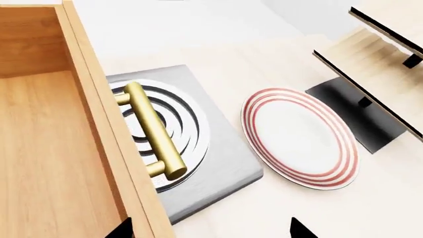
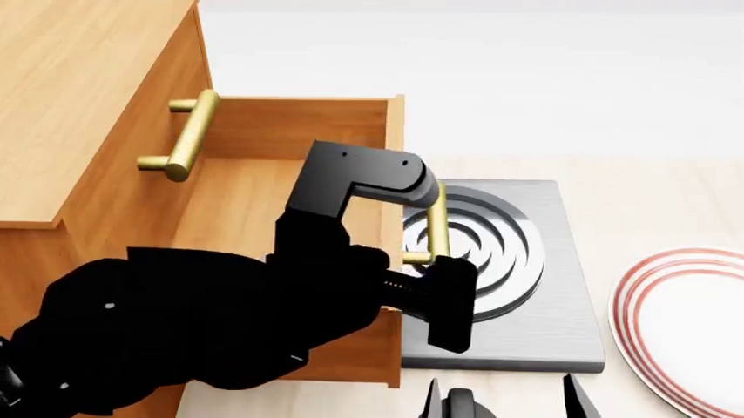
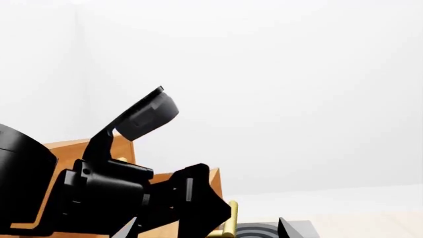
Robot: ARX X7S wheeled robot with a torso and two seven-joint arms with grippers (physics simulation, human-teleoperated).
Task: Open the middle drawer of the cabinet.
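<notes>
The orange-brown cabinet (image 2: 82, 96) stands at the left of the head view. Its middle drawer (image 2: 244, 209) is pulled out, with the wooden inside (image 1: 46, 148) showing. The brass bar handle (image 1: 152, 131) on the drawer's front (image 2: 393, 157) hangs over the hotplate. My left gripper (image 1: 211, 233) hovers just above the drawer front and handle (image 2: 437, 222); it is open, its two dark fingertips (image 1: 300, 230) wide apart and holding nothing. My right gripper (image 2: 503, 401) is low at the near edge, open and empty, facing the left arm (image 3: 132, 198).
A grey hotplate (image 2: 546, 287) with ring burners lies under the drawer front. A white plate (image 1: 300, 139) with red rings sits to its right. A pale slanted rack (image 1: 377, 69) stands beyond the plate. The closed top drawer's brass handle (image 2: 186, 135) projects above.
</notes>
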